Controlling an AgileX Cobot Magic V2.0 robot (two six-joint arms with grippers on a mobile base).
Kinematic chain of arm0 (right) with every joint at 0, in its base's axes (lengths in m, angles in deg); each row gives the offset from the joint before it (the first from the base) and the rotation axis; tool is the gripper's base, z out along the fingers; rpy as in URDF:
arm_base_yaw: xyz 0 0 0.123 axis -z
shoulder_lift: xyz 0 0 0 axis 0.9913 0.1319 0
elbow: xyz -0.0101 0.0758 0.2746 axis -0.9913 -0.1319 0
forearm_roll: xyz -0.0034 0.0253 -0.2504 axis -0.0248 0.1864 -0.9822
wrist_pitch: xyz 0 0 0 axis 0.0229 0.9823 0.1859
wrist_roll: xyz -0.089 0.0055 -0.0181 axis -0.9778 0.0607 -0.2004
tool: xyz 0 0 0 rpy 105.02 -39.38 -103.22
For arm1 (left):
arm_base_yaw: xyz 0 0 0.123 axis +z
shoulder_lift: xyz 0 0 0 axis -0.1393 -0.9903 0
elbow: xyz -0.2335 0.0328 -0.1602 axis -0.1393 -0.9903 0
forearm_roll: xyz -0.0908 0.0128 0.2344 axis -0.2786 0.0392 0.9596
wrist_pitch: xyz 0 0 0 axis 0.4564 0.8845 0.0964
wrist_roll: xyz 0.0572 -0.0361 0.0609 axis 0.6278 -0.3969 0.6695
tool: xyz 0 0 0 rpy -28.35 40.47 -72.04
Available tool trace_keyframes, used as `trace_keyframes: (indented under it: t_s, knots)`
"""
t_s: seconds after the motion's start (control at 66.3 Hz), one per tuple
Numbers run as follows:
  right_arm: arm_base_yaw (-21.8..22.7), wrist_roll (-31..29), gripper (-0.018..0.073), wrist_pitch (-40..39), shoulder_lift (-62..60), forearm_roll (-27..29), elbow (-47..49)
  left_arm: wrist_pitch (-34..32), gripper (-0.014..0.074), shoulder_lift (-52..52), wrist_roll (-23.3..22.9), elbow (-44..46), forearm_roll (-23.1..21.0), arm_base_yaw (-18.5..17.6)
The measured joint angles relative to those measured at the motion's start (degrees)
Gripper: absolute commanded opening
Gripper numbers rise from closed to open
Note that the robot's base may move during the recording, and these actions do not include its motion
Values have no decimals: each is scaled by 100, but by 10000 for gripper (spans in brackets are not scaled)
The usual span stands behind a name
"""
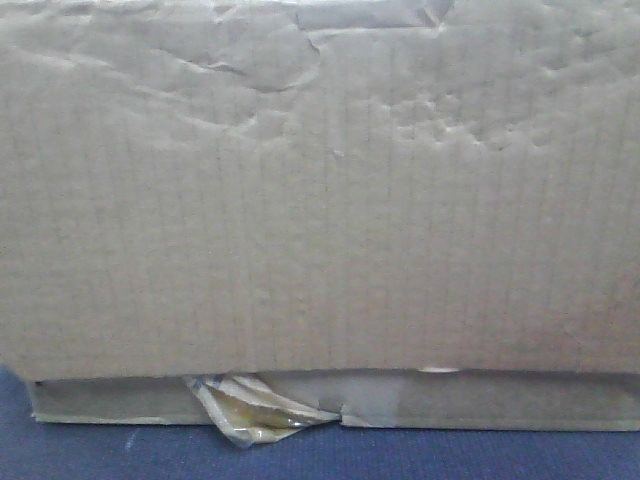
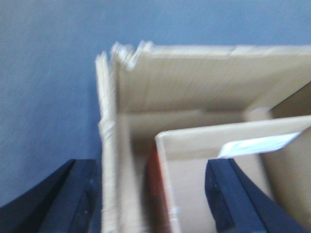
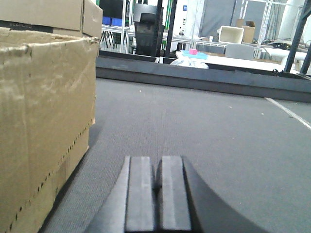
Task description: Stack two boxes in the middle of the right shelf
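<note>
Left claw (image 2: 150, 167) is held wide, straddling one side wall of the tall box (image 1: 320, 200), with nothing clamped. Right claw (image 3: 156, 167) is closed on nothing, low over the tabletop (image 3: 204, 126) just beside the box. The tall box is sat on the tabletop; no shelf is seen. Risk: if the creased wall is pinched on one side only, it may buckle or tear and the box may tip. The tall box has its tape (image 1: 250, 415) peeling. The tall box is stood open-top up, long axis left-right.
</note>
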State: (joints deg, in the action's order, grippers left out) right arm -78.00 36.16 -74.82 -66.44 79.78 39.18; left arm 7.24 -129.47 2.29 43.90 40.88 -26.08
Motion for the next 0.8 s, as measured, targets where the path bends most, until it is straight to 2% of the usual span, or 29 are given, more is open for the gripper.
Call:
trace_keyframes:
  t_s: [0.106,0.151,0.196,0.317,0.498,0.588,0.799]
  knots:
    - [0,154,-165,-550,0,190,0,0,372,-8,24,-246,-106,270]
    - [0,254,-165,-541,-2,331,90,0,372,-8,49,-301,-225,391]
    - [0,320,-165,-253,-12,389,277,0,372,-8,116,-339,-391,513]
    - [0,383,-165,1431,100,484,1640,0,372,-8,432,-427,-879,784]
    - [0,404,-165,3405,1380,548,3854,0,372,-8,554,-549,-1000,804]
    - [0,404,-165,4053,2192,548,4755,0,372,-22,579,-635,-1037,804]
    - [0,346,-165,4541,3435,695,5973,-10,372,-282,584,-709,-1050,804]
